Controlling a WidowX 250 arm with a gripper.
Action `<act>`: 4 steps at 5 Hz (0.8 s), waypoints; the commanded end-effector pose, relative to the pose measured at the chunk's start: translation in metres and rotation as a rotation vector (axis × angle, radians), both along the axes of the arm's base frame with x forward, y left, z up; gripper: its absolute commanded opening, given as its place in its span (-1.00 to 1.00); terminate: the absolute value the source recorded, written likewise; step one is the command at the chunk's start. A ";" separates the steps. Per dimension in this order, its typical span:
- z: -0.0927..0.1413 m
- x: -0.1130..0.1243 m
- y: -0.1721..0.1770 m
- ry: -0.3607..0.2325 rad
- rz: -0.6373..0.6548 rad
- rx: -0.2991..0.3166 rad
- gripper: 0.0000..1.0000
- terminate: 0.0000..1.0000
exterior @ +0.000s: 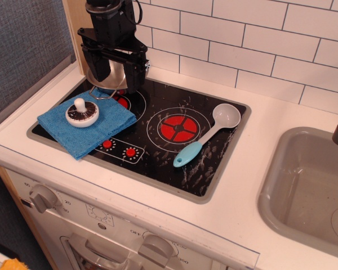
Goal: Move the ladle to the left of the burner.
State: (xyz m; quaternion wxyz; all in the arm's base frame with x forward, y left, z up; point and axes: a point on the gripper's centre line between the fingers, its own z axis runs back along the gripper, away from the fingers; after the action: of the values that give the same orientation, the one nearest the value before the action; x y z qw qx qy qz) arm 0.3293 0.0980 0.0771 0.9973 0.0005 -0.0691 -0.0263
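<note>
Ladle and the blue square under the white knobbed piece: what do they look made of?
The ladle looks like moulded plastic: smooth pale grey-white bowl, matte light blue handle with a hanging hole, no metallic glint. The blue square looks like soft cloth, probably felt or microfibre: fuzzy matte surface, limp edges draping on the glossy black stovetop. The white knobbed piece seems plastic too.

One cam only, so no shared area w/ another view. It sits above and in front of the table [158,216], looking down at an angle toward the tiled back wall [259,39]. Mid-close range: stovetop [158,152] fills the centre, turned slightly so its edges run diagonally. Front knobs [42,197] show along the bottom; sink [281,185] cut off at right edge.
</note>
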 end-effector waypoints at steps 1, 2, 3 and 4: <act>0.000 0.000 0.000 0.000 0.000 0.000 1.00 -1.00; -0.005 -0.010 -0.038 0.008 -0.107 -0.011 1.00 -1.00; -0.012 -0.025 -0.078 0.024 -0.232 0.002 1.00 -1.00; -0.021 -0.039 -0.112 0.039 -0.328 0.005 1.00 -1.00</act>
State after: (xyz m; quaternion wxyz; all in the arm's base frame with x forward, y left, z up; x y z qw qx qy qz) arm 0.2893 -0.0160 0.0382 0.9827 -0.0158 -0.0182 -0.1834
